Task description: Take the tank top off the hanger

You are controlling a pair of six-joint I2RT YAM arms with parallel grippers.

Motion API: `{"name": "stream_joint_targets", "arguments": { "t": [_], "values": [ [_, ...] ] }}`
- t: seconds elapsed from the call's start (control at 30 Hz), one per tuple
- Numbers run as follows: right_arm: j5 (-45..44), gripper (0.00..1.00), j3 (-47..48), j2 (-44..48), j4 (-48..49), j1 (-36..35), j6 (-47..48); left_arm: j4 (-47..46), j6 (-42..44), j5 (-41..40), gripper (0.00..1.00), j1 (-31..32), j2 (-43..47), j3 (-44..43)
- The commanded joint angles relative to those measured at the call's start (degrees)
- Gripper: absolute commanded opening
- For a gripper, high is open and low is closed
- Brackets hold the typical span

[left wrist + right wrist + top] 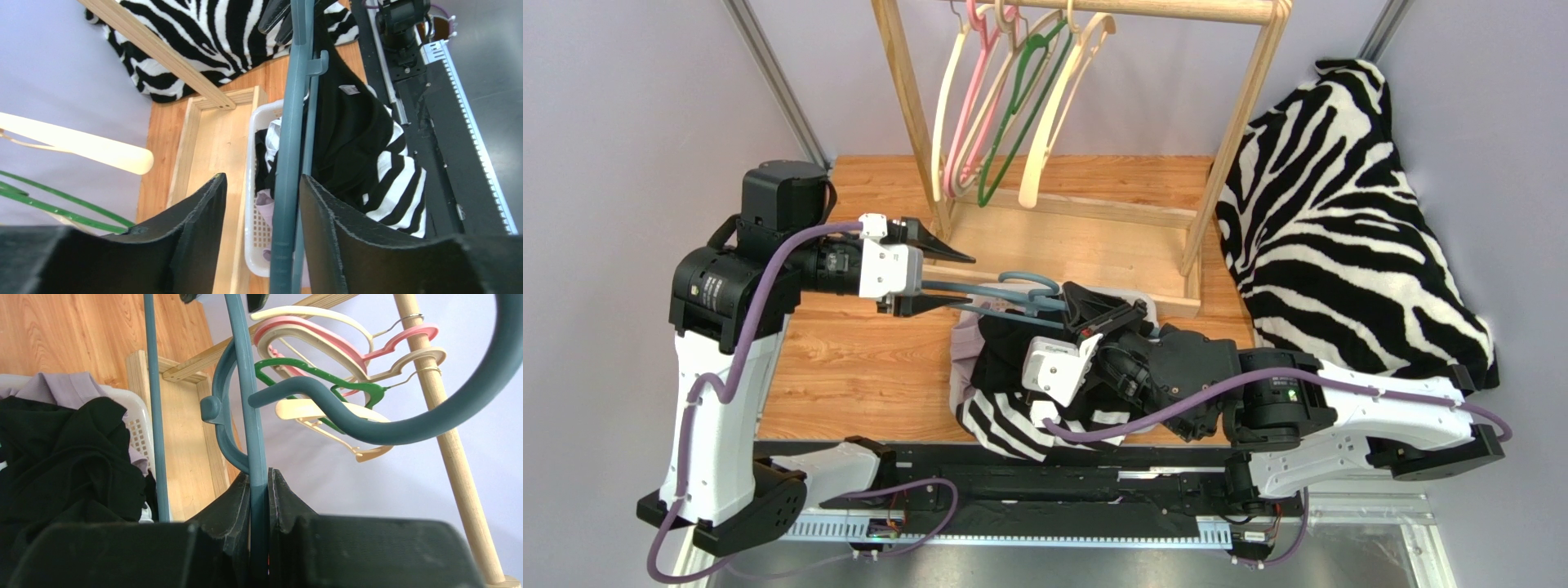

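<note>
A teal hanger point(1014, 286) is held level above a white basket point(250, 202). My left gripper point(955, 282) is open, its fingers on either side of the hanger's bar point(287, 184), which lies against the right finger point(331, 220). My right gripper point(1109, 312) is shut on the same bar point(255, 441) near the hook point(430, 416). The black tank top point(350, 135) is bunched beside and under the hanger, over the basket. I cannot tell whether any of it still hangs on the hanger. It also shows in the right wrist view point(67, 459).
The basket also holds a black-and-white striped garment point(1008, 423) and lilac cloth point(55, 389). A wooden rack point(928, 135) with several coloured hangers point(1014, 110) stands at the back of the wooden table point(854, 368). A zebra-print blanket point(1345, 221) lies at the right.
</note>
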State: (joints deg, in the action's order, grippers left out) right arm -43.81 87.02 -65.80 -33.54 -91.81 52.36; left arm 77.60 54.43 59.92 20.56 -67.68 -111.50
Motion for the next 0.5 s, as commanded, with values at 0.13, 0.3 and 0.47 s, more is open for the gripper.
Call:
{"name": "stream_joint_targets", "arguments": {
  "t": [0.13,0.3,0.47],
  "values": [
    [-1.80,0.00,0.60,-0.82,7.96,-0.21,4.07,16.71,-3.71,0.64,0.12,1.68,0.00,0.23],
    [-2.07,0.00,-1.85,-1.00,12.78,0.49,2.93,11.44,-6.96,-1.20,0.11,2.03,3.07,4.87],
    [-3.12,0.51,-2.47,-2.31,14.82,2.34,-4.09,-10.22,-25.15,-15.59,0.00,2.12,9.39,11.91]
  ]
}}
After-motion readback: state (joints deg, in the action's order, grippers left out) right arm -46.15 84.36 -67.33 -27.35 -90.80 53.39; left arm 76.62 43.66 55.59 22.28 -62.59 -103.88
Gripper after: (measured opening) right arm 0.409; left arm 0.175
